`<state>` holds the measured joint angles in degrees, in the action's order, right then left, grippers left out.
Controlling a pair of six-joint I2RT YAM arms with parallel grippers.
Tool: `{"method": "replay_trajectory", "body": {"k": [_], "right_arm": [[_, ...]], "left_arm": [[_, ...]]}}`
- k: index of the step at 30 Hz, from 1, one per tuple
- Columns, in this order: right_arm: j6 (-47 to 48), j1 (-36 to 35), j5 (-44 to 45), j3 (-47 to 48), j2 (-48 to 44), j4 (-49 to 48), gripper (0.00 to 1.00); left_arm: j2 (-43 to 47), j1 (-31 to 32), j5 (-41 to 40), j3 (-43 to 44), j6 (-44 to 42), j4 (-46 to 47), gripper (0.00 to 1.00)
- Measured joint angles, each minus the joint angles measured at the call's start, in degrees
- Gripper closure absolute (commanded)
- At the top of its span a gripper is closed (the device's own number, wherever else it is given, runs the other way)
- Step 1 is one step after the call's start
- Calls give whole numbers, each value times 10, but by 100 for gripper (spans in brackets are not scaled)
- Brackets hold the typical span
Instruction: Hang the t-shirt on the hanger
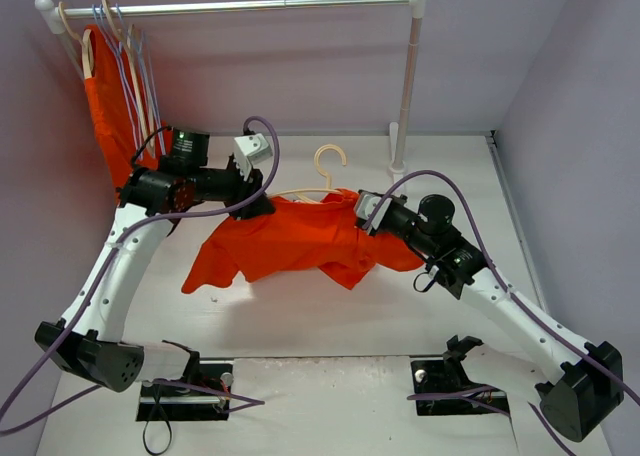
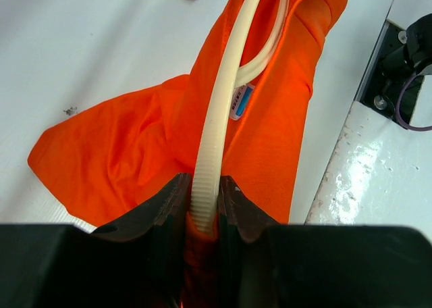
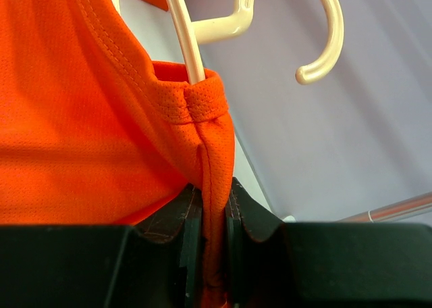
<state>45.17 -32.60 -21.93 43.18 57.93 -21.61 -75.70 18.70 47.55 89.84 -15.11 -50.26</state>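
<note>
From above, the hanger (image 1: 329,163) is held up above the white table (image 1: 330,316), its cream hook pointing towards the clothes rail (image 1: 230,6). The t-shirt (image 1: 295,241) spreads out on the near side of the hanger, bunched, with one sleeve trailing off to the left. The left gripper (image 1: 262,192) sits at the hanger's left end and the right gripper (image 1: 362,209) at its right end. Well beyond the hanger's left end, a second orange garment (image 1: 108,101) hangs among thin wire hangers (image 1: 135,66).

At the left wrist, the left gripper (image 2: 202,184) is clamped on the ribbed arm of the hanger (image 2: 223,105). Orange cloth seems to be caught beneath it too, though that part is dark. The t-shirt (image 2: 128,149) lies under and either side of that arm, and a small label (image 2: 239,103) shows just beside it.

At the right wrist, the right gripper (image 3: 213,186) is pinched tight on a stitched fold of the t-shirt (image 3: 81,119). The hanger (image 3: 322,38) rises out of the collar just above the fingers, its hook beyond.
</note>
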Motion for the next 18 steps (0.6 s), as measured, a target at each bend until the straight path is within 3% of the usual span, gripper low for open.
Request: {"method": "replay_trajectory", "body": {"k": [18], "right_arm": [[18,-2,-3,4,15,1,100]], "left_arm": [[-23,49,20,0,10,15,77]]}}
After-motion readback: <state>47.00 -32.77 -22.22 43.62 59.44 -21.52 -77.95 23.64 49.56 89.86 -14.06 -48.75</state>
